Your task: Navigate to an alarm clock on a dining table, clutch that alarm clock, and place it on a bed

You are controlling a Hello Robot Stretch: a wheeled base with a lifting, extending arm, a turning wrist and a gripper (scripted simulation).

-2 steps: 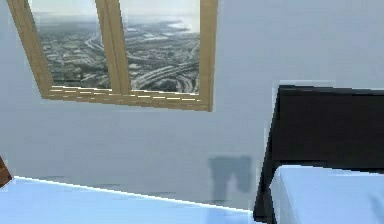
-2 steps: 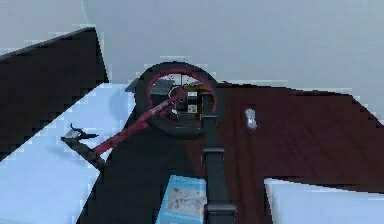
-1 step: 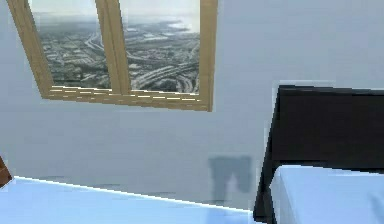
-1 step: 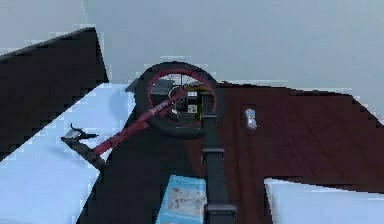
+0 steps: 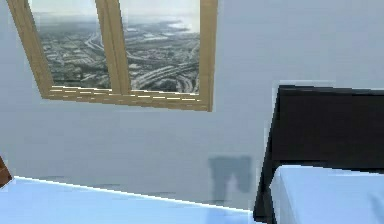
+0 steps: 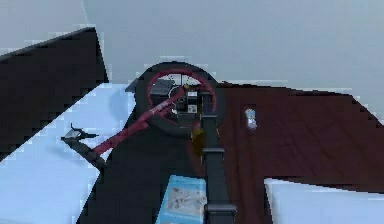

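In the forward view, a wood-framed window (image 5: pixel 120 45) sits high on the pale wall. Right of it a dark headboard (image 5: pixel 330 125) rises over the bed (image 5: pixel 330 195) and its light sheet.

In the arm side view, the headboard (image 6: pixel 50 85) stands at the left with the sheet spreading below it. A small dark thing (image 6: pixel 75 133) lies on the sheet, and I cannot tell what it is. A red bicycle-like thing lies next to it, with its bar running down toward the left and its spoked wheel at the middle.

The fingers (image 6: pixel 185 103) are at the wheel, at the far end of the arm (image 6: pixel 212 160). Their state cannot be told. With the wheel lying behind them, it also cannot be told whether they hold the alarm clock or anything else, so I cannot place the clock more surely than at the fingers, if it is carried. Nor can I tell whether the fingers are over the wheel or touching it.

A blue box (image 6: pixel 185 200) lies by the arm's base. Farther right, a small pale thing (image 6: pixel 250 119) rests on a red-brown surface, and its shape is too vague to name.

I judge the task to be at the placing step. The move turns on one relation: bare sheet lies to the fingers' left in this view, past the red bar. Setting down there looks safer than on the wheel.
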